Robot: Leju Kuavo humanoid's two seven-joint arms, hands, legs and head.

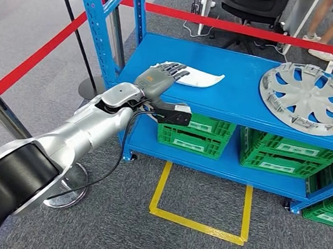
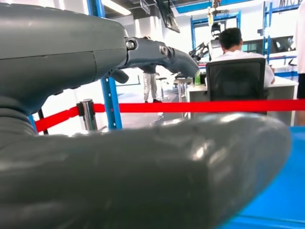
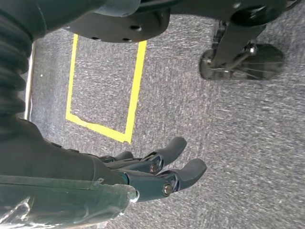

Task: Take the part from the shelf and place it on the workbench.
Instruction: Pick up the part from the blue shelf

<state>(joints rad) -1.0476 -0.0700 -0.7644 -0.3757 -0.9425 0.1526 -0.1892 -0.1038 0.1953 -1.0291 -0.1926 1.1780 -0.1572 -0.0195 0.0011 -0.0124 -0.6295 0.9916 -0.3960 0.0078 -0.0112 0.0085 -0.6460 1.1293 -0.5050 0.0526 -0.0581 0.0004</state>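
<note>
The task is barely begun: the flat white plastic part (image 1: 195, 76) lies on the blue metal shelf (image 1: 241, 102) near its left edge, not yet gripped. The left hand (image 1: 162, 77) hovers at it, fingers spread and empty; the right hand (image 3: 158, 169) hangs loose and empty over grey carpet. A silver hubcap (image 1: 307, 97) lies toward the shelf's right edge, a red barrier tape (image 1: 235, 27) beyond.

Left hand (image 2: 107, 157) fills the left and lower frame, thumb thick across the bottom, darker fingers (image 2: 162, 55) reaching out at upper centre. Red barrier tape (image 2: 201, 106) crosses mid-frame. Blue shelf surface (image 2: 284, 200) lower right. Seated person (image 2: 233, 45) upper right.
</note>
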